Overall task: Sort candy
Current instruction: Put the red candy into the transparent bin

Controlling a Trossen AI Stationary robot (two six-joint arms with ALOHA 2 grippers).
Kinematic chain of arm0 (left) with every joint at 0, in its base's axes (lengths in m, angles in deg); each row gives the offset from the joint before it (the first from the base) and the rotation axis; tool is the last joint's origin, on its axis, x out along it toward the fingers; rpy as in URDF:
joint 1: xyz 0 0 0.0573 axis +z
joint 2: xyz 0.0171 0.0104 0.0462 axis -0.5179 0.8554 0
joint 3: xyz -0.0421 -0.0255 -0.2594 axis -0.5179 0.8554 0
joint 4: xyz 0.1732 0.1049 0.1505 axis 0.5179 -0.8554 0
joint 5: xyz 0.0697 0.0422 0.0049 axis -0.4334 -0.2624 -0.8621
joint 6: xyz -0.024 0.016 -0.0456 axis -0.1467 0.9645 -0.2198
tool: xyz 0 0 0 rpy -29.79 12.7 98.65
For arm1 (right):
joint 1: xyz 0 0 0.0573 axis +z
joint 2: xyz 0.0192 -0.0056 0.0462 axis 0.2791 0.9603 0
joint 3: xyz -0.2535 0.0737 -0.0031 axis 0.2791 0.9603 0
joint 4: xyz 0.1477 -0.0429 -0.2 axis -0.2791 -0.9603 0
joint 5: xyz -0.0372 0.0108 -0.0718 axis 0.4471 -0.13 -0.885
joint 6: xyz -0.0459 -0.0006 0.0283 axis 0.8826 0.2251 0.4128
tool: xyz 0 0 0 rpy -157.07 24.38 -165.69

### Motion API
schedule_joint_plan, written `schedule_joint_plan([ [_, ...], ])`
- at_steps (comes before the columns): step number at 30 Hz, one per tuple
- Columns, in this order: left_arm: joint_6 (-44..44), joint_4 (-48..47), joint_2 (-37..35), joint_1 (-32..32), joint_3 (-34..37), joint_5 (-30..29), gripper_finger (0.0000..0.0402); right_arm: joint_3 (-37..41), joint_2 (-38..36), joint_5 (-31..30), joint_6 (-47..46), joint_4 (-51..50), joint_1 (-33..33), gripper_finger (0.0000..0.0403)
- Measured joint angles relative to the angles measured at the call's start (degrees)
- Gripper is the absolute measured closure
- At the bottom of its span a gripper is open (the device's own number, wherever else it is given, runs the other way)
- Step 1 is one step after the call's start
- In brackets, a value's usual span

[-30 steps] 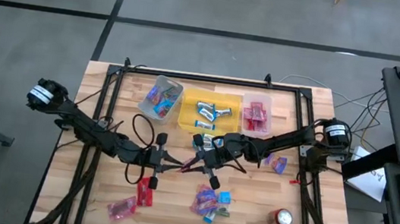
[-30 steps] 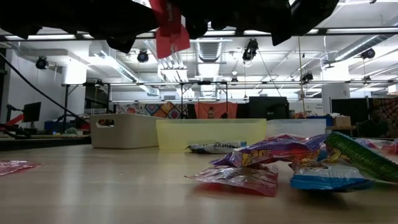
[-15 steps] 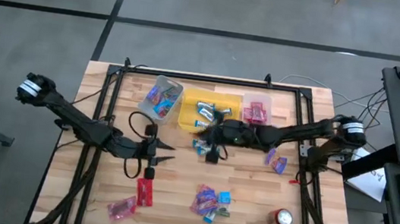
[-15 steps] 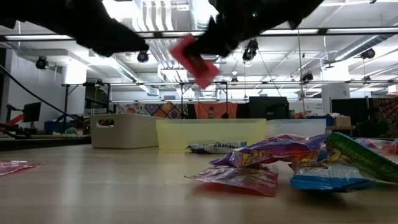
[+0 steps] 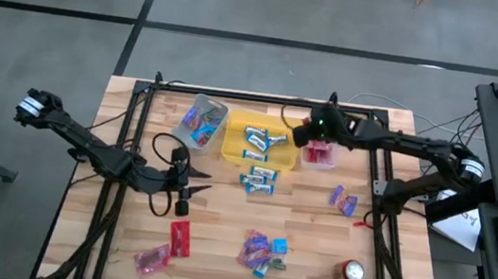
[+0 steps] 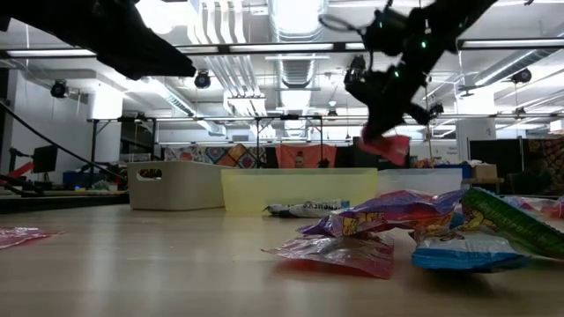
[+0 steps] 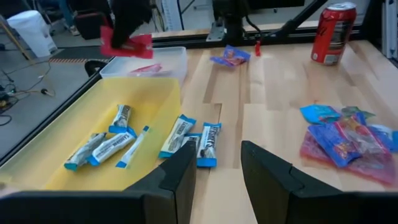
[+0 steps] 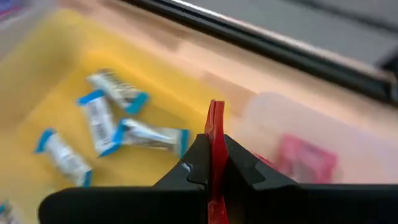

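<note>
The wooden surface is carrying three bins along its far edge. The yellow bin in the middle is holding blue-and-white candy bars, with a few more blue-and-white bars lying on the wood just in front of it. The clear bin toward the far left corner is holding mixed blue-purple candy, though the single pieces are hard to make out. The pink bin to the right of the yellow one is holding red-pink candy and is partly hidden from above by the right arm.

The right pincer is hanging over the far-left part of the pink bin with its fingers pressed shut on a red candy; half a second ago it was in front of the yellow bin. The left pincer is waiting over the left middle of the surface, its fingers standing apart and holding nothing; a second ago both pincers were together at mid-surface around the red piece.

A heap of mixed candy is lying near the front edge, a red-pink wrapper and a pink packet toward the front left corner, and a purple piece near the right edge. A red and silver can is standing at the front right corner.
</note>
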Motion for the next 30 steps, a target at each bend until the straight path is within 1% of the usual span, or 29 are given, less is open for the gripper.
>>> schedule_joint_plan([
  [2, 0.0, -0.04, 0.3, 0.0, 0.0, -0.35, 0.029, 1.66, 0.12, 2.01, -2.81, -0.03, -3.14, 0.039],
  [5, 0.0, -0.07, 0.87, 0.02, 0.0, -0.43, 0.029, 3.93, 0.88, 3.9, -5.32, 0.52, -5.51, 0.039],
  [9, 0.01, -0.04, 1.31, 0.03, 0.0, -0.45, 0.029, 6.72, 1.35, 4.05, -8.28, 5.51, -5.74, 0.039],
  [13, 0.7, -0.01, 1.35, 0.04, 0.0, -0.49, 0.029, 7.62, 2.46, 4.01, -10.49, 9.23, -5.47, 0.039],
  [16, 1.05, -0.03, 1.35, 0.04, 0.0, -0.7, 0.029, 7.62, 3.38, 3.32, -10.63, 10.09, -5.47, 0.039],
  [19, 1.06, -0.17, 1.35, 0.04, 0.0, -2.34, 0.029, 7.62, 4.31, 2.37, -10.94, 10.3, -5.47, 0.0387],
  [21, 1.07, -0.35, 1.35, 0.04, 0.0, -3.29, 0.029, 7.62, 4.7, 2.37, -10.83, 10.32, -5.47, 0.0374],
  [24, 1.25, -0.34, 1.35, 0.09, 0.0, -3.44, 0.029, 7.62, 5.09, 2.26, -10.5, 10.32, -5.47, 0.0343],
  [30, 1.21, -0.34, 1.35, 0.07, 0.0, -3.44, 0.029, 7.62, 5.06, -0.67, -10.38, 8.88, -5.52, 0.0283],
])
